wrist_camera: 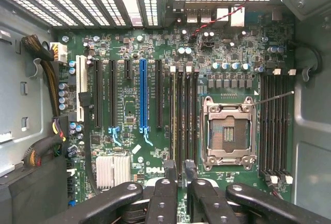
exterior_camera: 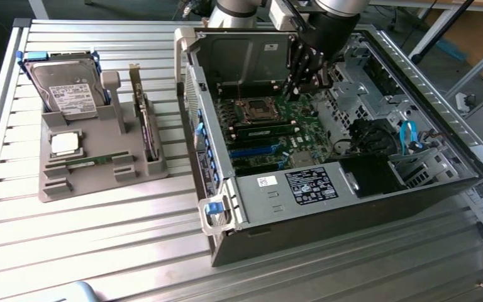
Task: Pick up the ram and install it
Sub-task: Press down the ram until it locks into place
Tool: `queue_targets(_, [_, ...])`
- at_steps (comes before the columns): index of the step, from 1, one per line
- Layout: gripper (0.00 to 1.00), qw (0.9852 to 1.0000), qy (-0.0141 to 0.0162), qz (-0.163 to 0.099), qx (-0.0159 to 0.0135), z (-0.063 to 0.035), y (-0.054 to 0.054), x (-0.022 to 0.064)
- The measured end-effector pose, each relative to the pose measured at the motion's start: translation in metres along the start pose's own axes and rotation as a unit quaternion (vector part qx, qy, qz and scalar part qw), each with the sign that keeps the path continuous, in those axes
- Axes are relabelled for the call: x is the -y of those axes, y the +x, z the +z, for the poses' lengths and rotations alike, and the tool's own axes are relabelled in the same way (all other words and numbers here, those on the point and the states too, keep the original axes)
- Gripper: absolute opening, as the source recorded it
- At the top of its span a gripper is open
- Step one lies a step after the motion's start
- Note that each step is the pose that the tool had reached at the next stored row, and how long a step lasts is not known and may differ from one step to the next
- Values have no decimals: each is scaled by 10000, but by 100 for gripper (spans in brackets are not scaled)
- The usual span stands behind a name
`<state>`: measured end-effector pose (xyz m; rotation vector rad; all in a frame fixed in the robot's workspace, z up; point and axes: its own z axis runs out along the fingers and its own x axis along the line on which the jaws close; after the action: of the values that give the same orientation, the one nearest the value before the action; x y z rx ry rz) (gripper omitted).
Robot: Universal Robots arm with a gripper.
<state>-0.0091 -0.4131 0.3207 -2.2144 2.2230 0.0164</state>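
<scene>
Inside the open computer case (exterior_camera: 250, 245), at the far right of the bench (exterior_camera: 99, 251) as the exterior view had it, the pincer (wrist_camera: 179, 170) hung over the motherboard (wrist_camera: 129, 146). It was above the bank of memory slots (wrist_camera: 184, 110) just beside the empty processor socket (wrist_camera: 227, 133). In the wrist view its fingertips (wrist_camera: 169, 168) stood a little apart, with bare board showing in the narrow gap, and nothing could be made out between them.

One seated ram stick (exterior_camera: 264, 132) lay along a slot just on the near side of the socket, low and level, as though pushed home. Whether its end latches had closed could not be told.

A spare ram stick (exterior_camera: 90, 162) lay flat in its groove on the grey holder (exterior_camera: 99, 185) at the exterior view's left. It was well apart from the case, near the silver processor chip (exterior_camera: 65, 143) and in front of the hard drive (exterior_camera: 70, 88).

As a judgement, the picking up and carrying looked finished for one stick, which sat in its slot. What looked left was to confirm the seating and bring the arm clear of the case. The second stick lay untouched in the holder.
</scene>
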Motion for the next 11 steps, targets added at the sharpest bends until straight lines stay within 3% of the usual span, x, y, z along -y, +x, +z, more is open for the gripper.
queue_targets(3, [18,10000,0,0,0,0,0,0])
queue_targets(4, [11,10000,0,0,0,0,0,0])
queue_targets(11, [10,10000,0,0,0,0,0,0])
